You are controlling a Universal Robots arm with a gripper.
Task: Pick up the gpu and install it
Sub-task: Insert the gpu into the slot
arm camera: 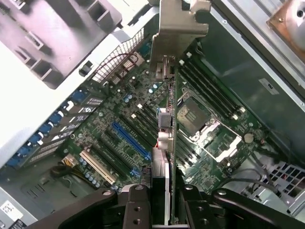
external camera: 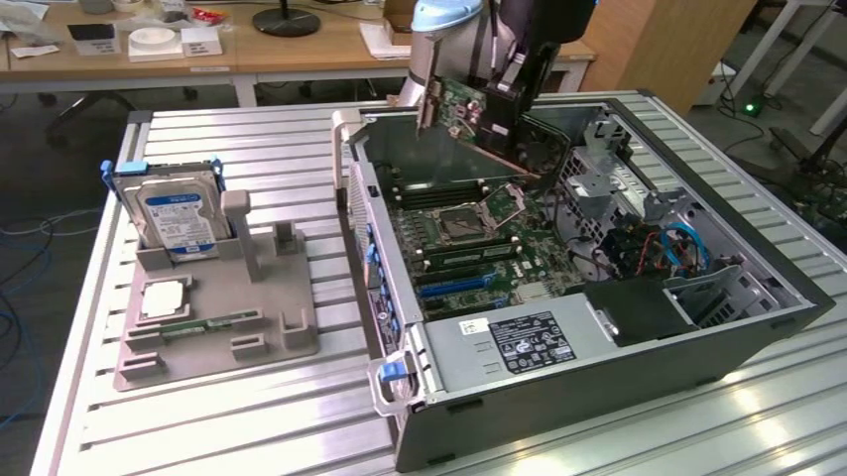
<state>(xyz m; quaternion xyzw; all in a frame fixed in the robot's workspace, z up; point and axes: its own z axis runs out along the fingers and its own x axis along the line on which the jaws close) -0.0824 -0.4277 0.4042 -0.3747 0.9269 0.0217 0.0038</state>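
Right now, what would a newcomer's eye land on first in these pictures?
The gpu, gripped edge-on in the tool, hangs tilted above the motherboard of the open computer case. On the exterior view's left, a hard drive with a blue-white label stands upright in a grey holder.

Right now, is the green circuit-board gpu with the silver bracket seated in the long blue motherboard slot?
No: the gripper holds the gpu clear above the motherboard, and the blue slot lies bare.
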